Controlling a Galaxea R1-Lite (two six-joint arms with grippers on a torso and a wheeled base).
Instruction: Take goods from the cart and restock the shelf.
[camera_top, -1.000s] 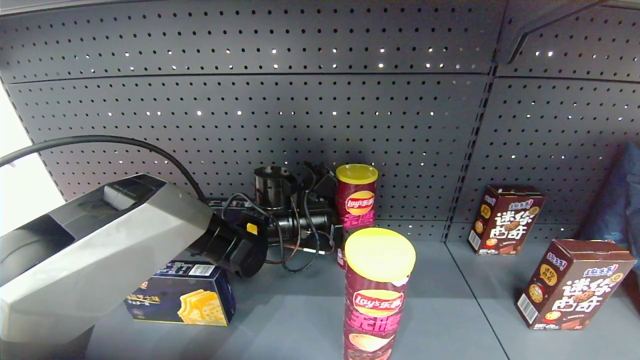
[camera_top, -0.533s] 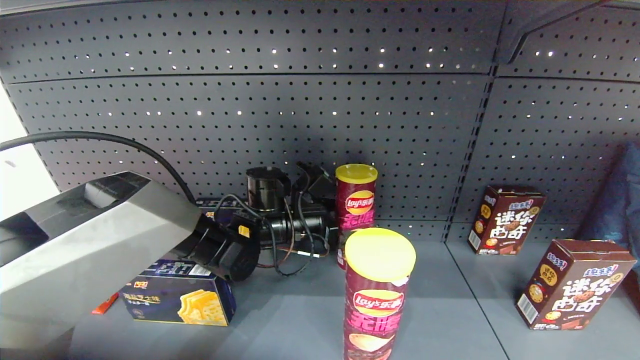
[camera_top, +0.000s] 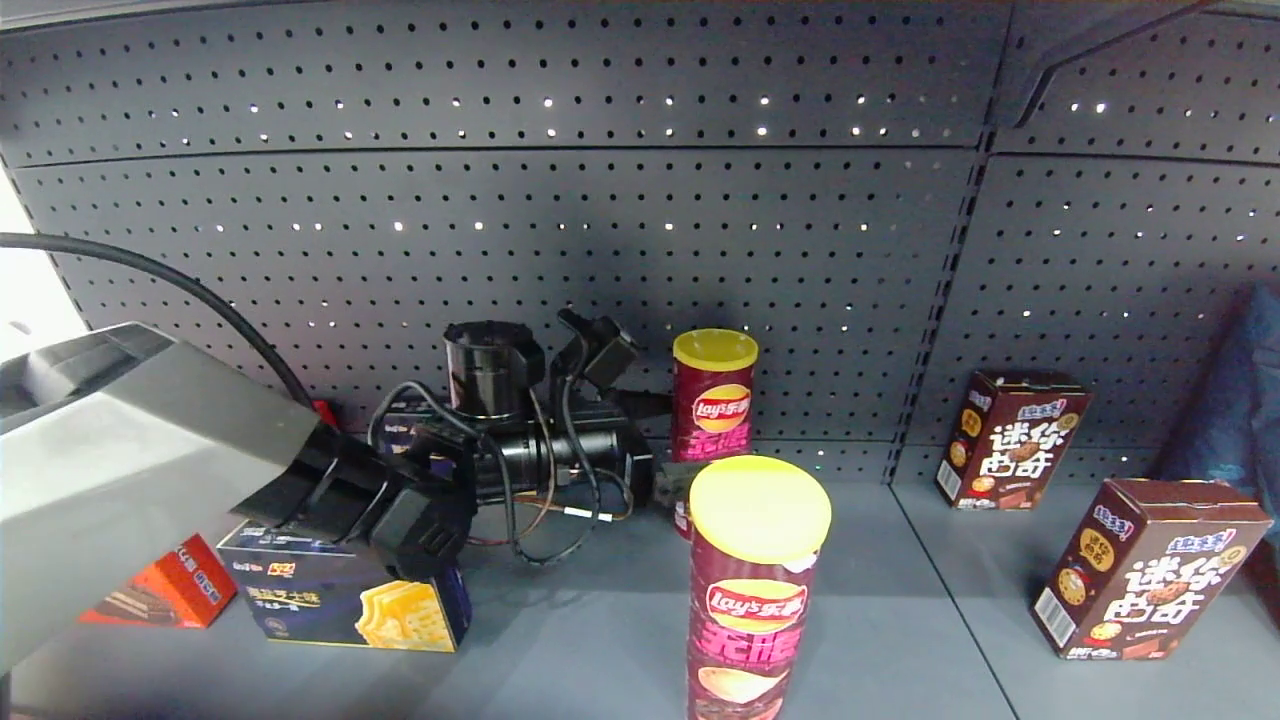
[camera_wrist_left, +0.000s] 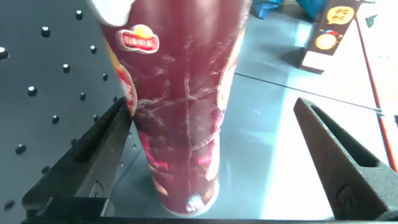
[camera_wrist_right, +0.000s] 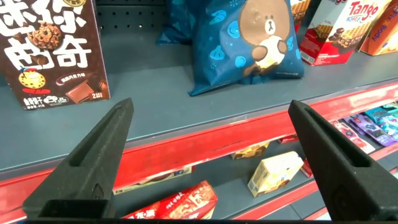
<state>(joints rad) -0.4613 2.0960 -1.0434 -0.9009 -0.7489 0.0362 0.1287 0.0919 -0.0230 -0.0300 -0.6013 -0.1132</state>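
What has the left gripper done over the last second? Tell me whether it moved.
Yes. In the head view the left gripper has drawn toward the robot's left, pulling back from the rear chip can, which stayed put.

rear can (camera_top: 714, 395) behind front can (camera_top: 757, 580) | cracker box (camera_top: 350, 600) left | cookie boxes (camera_top: 1150, 570) right

The left arm (camera_top: 140, 470), at the left of the head view, has a boxy silver-grey shell, then black ribbed wrist joints. A thick black cable (camera_top: 40, 241) arcs above it, and thin wires (camera_top: 540, 558) loop around the wrist. The left gripper (camera_wrist_left: 211, 107) and right gripper (camera_wrist_right: 211, 104) have matte black, wedge-shaped jaws.
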